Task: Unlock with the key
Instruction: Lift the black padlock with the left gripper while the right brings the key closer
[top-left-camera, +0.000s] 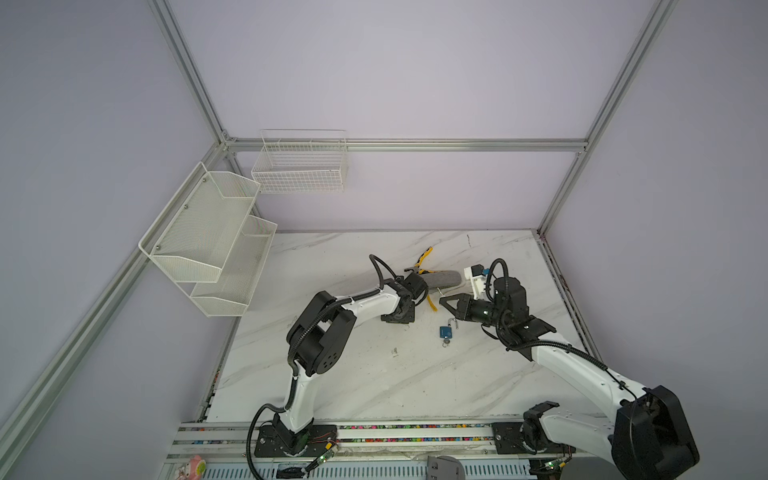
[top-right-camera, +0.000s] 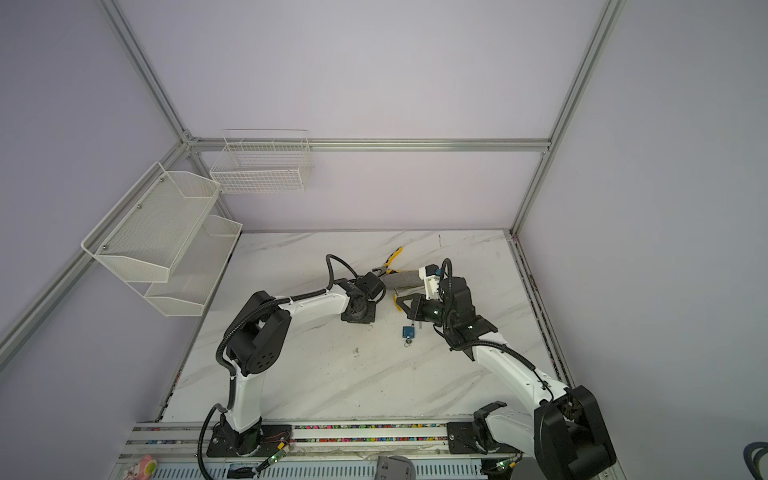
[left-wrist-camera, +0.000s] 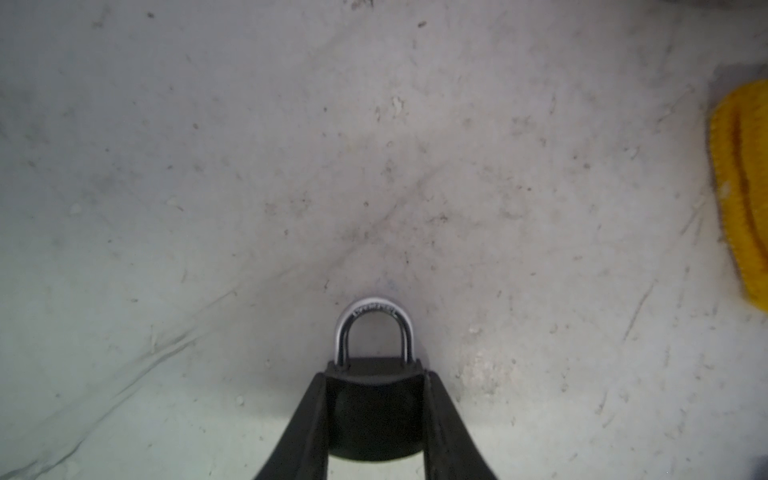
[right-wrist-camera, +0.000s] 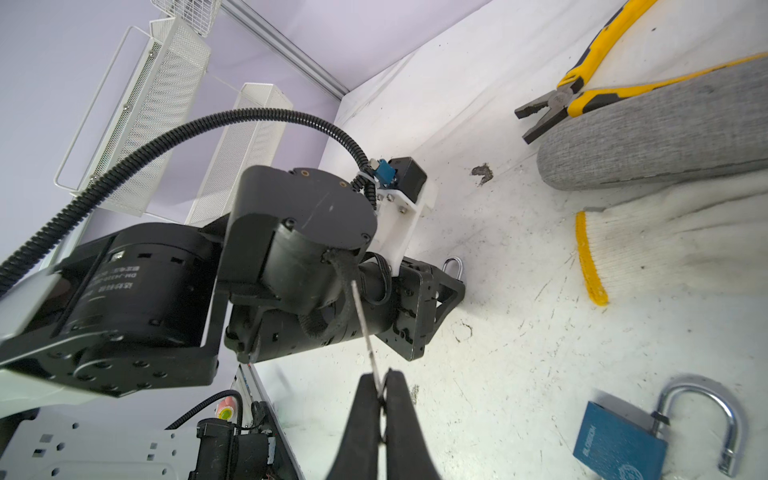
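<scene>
A black padlock (left-wrist-camera: 375, 401) with a silver shackle (left-wrist-camera: 372, 328) stands on the marble table, and my left gripper (left-wrist-camera: 375, 374) is shut on its body, one jaw against each side. In both top views that gripper (top-left-camera: 397, 318) (top-right-camera: 358, 316) points straight down and hides the lock. My right gripper (right-wrist-camera: 382, 380) (top-left-camera: 443, 300) is shut on the key (right-wrist-camera: 365, 332), whose thin silver blade sticks out past the fingertips toward the left arm's wrist. The right wrist view shows the lock's shackle (right-wrist-camera: 454, 266) beside the left gripper.
A blue padlock (top-left-camera: 446, 331) (right-wrist-camera: 619, 444) with its shackle swung open lies on the table between the arms. Yellow-handled pliers (top-left-camera: 424, 259), a grey fabric case and a white glove with a yellow cuff (right-wrist-camera: 590, 262) lie just behind. White mesh shelves (top-left-camera: 208, 237) hang on the left wall.
</scene>
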